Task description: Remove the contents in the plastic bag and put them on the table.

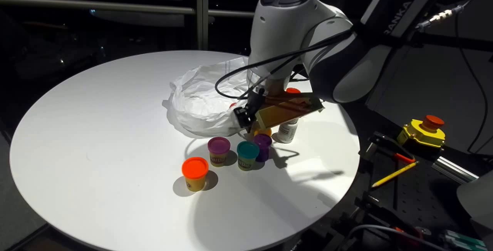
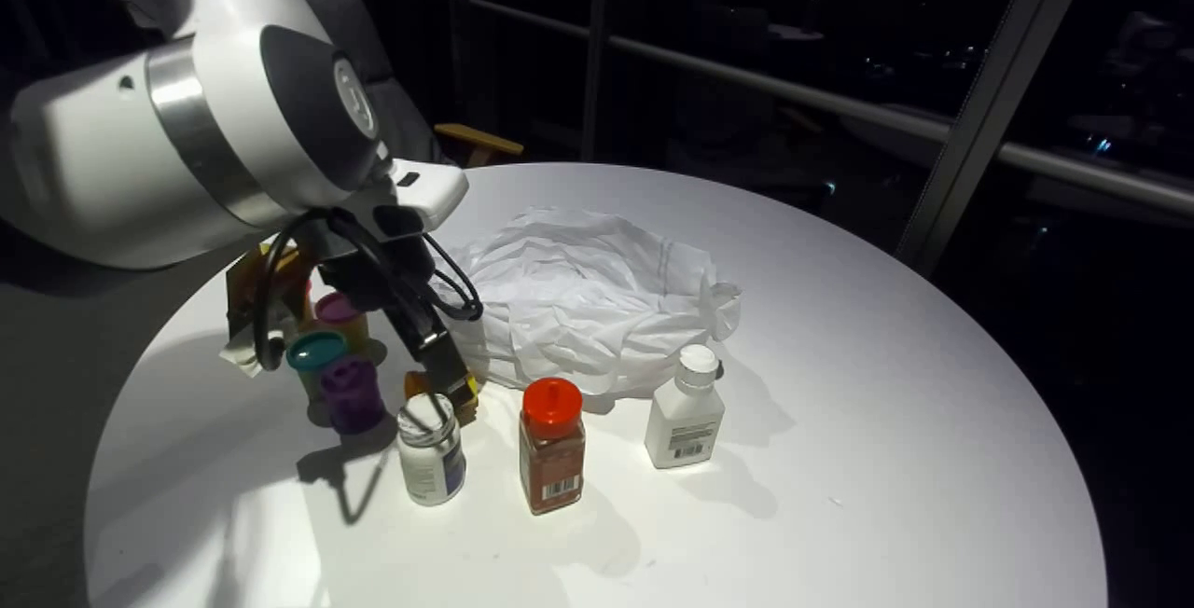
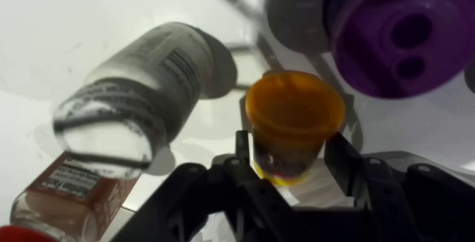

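Wrist view — orange-yellow pot [image 3: 295, 108], between the hand's [image 3: 290, 141] fingers [image 3: 242, 143]

Orange-lidded pot [image 3: 293, 125], just right of centre in the wrist view, lid toward the top, yellow base toward the bottom! The gripper [image 3: 290, 139] straddles it, black fingers [image 3: 341, 164] standing apart, one on each side of the body. Upper right, here's the purple pot [image 3: 393, 52], cut by the edge. Over to the left, a white bottle [image 3: 146, 90] on the white table [image 3: 55, 30], cap aimed lower left, hiding part of a brown bottle [image 3: 78, 195] whose red cap is clipped by the corner.
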Available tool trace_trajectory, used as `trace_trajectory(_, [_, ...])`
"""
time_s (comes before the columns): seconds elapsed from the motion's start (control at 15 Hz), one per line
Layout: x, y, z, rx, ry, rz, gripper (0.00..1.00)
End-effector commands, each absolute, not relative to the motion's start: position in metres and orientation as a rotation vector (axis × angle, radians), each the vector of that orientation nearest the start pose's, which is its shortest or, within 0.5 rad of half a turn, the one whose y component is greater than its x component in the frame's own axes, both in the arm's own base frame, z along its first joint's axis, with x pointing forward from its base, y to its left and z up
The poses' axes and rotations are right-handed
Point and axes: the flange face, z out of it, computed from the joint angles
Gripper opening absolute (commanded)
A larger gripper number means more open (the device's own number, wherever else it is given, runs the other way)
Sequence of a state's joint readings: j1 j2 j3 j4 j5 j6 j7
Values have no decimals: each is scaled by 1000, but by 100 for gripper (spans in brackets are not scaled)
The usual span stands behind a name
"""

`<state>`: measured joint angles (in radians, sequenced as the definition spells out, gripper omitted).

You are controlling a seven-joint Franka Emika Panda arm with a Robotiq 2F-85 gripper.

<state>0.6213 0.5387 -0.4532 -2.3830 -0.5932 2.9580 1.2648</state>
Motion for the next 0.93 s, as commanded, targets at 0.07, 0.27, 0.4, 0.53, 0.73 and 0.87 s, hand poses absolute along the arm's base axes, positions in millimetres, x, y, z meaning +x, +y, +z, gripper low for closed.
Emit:
trace_trajectory(0.07, [495,106,206,-3258,841,-465,96])
trace_trajectory(0.27, [511,112,270,-3280,868,-526,100])
trace_trajectory(0.4, [535,124,314,-3309,819,-529,100])
trace_trajectory(0.53, [569,140,342,-3351,697,-508,100])
trace_trajectory(0.73, [610,158,365,-3387,513,-475,100])
trace_trajectory(0.87, [634,165,366,-3430,433,-465,100])
